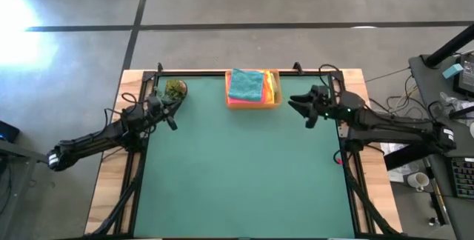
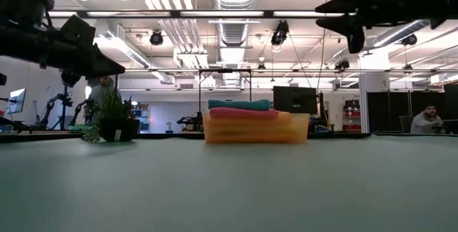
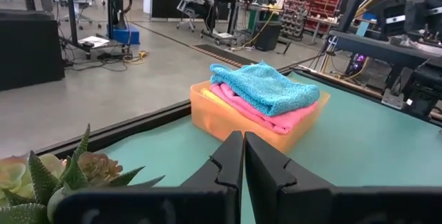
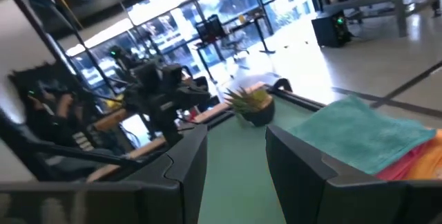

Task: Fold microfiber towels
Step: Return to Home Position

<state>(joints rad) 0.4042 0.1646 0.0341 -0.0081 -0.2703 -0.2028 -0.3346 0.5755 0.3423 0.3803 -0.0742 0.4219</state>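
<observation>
A stack of folded microfiber towels lies in the orange tray at the table's far edge, the teal towel on top, the pink towel under it, with orange and yellow edges showing. My left gripper is shut and empty above the table at the far left, beside the small plant. My right gripper is open and empty, raised above the table just right of the tray.
A small green plant ball stands at the far left corner, close to my left gripper. The green mat stretches from the tray to the near edge. A person sits at a desk beyond the table.
</observation>
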